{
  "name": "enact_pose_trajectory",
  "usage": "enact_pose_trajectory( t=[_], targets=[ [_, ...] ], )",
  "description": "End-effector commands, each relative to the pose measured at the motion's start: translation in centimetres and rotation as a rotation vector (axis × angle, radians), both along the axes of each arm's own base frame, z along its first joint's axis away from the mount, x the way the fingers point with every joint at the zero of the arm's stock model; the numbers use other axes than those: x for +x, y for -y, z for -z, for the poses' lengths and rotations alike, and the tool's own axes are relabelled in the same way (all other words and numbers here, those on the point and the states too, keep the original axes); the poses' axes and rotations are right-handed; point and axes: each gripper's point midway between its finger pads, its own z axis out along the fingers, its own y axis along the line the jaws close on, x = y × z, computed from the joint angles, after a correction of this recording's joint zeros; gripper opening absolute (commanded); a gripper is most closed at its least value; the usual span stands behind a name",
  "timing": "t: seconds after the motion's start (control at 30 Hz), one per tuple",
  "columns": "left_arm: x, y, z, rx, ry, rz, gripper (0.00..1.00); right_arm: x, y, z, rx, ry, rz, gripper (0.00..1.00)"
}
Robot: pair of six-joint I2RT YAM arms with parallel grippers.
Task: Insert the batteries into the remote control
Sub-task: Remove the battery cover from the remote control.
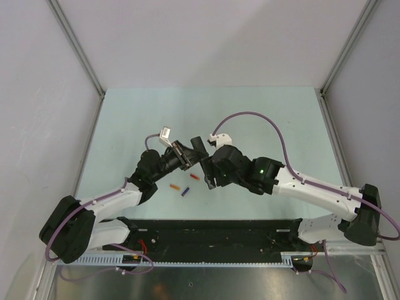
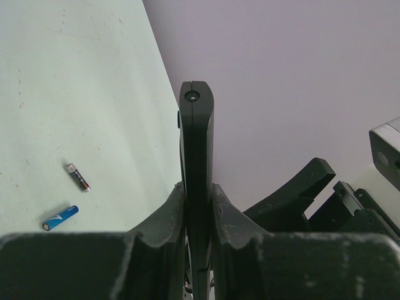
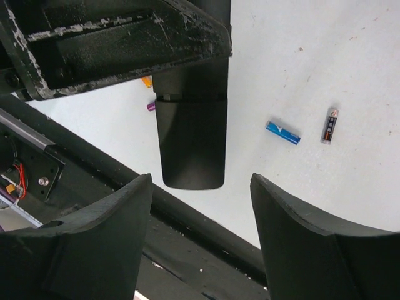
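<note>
The remote control is a slim black bar standing edge-on between my left gripper's fingers, and the left gripper is shut on it above the table's middle. In the right wrist view the remote's rounded end hangs just ahead of my right gripper, which is open and touches nothing. On the table lie a blue battery and a dark grey battery. An orange battery, a purple battery and a red battery lie below the grippers in the top view.
The black base rail runs along the near edge of the table. Grey walls close in the pale green table at the back and on both sides. My right gripper is close beside the left one.
</note>
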Motion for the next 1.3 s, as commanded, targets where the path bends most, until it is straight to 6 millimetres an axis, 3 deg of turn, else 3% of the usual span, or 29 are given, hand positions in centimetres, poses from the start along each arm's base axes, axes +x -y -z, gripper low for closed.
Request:
enact_pose_trajectory(
  t=[0.0,0.8,1.27],
  targets=[
    [-0.1,0.4,-2.5,-0.051,0.047,0.025,0.0,0.8,-1.4,-1.6,0.029,0.049,-0.013,0.67],
    [0.2,0.1,-2.3,-0.042,0.059,0.0,0.0,0.7,-1.3,-1.7,0.026,0.049,-0.027,0.36],
    [1.8,-0.2,-1.9,0.003,0.098,-0.044,0.0,-0.7,0.7,-3.7,0.065,0.037,-0.02,0.34]
  ],
)
